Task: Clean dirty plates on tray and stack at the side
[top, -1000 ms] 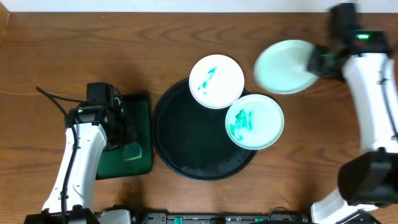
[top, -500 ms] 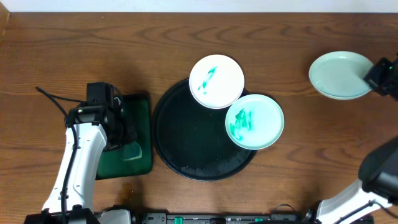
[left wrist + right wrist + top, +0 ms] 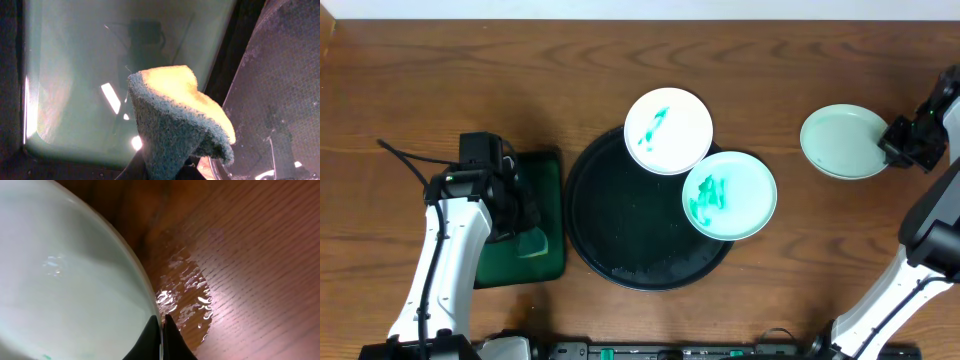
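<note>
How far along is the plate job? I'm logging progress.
Done: one plate looks clean. In hand: the right gripper is shut on its rim, right of the black tray; the left gripper holds a sponge over the green tray. Left: two teal-smeared plates overlapping that tray's rim; no stack yet.

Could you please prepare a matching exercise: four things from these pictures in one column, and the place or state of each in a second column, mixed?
1. plain round white plate
2. yellow-and-green sponge
3. large round black tray
4. small green rectangular tray

A. bears two teal-smeared white plates at its edge
B. pinched at its rim by the right gripper
C. held by the left gripper
D. lies left of the black tray

Pairs: 1-B, 2-C, 3-A, 4-D.
</note>
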{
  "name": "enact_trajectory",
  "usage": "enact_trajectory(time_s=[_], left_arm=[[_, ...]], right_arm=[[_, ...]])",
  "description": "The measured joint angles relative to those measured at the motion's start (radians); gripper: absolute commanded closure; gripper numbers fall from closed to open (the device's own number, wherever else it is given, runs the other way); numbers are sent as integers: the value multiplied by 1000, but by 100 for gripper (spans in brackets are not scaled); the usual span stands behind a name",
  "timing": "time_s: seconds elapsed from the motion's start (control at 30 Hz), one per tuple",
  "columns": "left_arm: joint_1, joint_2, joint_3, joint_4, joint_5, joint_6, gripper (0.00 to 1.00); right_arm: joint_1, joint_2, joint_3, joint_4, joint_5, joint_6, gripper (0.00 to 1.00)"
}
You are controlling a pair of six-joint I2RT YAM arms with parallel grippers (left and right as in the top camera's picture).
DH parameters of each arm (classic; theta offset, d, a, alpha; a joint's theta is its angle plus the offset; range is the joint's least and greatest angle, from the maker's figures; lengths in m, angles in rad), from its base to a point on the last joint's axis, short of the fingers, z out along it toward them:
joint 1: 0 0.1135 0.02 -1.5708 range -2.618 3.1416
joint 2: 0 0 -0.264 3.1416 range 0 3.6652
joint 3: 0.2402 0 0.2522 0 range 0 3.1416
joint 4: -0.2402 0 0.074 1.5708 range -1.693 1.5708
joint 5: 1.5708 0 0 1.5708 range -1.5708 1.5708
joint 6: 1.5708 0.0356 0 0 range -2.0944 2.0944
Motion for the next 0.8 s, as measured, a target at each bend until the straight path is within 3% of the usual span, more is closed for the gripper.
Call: enact_trajectory(time_s=[0.03, 0.07, 0.17, 0.2, 0.23, 0.4, 0.47, 0.53, 0.73, 0.8], left_arm=[[0, 0, 0, 0, 0, 0, 93], [0, 0, 0, 0, 0, 0, 93], [0, 0, 0, 0, 0, 0, 93], [0, 0, 0, 0, 0, 0, 93], [0, 0, 0, 0, 0, 0, 92], [0, 0, 0, -1, 0, 0, 93], [0, 0, 0, -2, 0, 0, 92], [0, 0, 0, -2, 0, 0, 93], [0, 0, 0, -3, 0, 0, 93], [0, 0, 0, -5, 0, 0, 92]], right_arm=[[0, 5, 0, -1, 2, 0, 93], [0, 10, 0, -1, 3, 0, 77], [0, 13, 0, -2, 7, -7, 67], [0, 13, 0, -2, 9, -11, 54], [0, 13, 0, -3, 10, -9, 48], [0, 10, 0, -14, 14, -14, 44], [0, 3, 0, -21, 14, -13, 36], [1, -19, 0, -24, 15, -12, 34], [35, -220, 0, -15, 10, -11, 25], [61, -301, 0, -19, -2, -14, 30]])
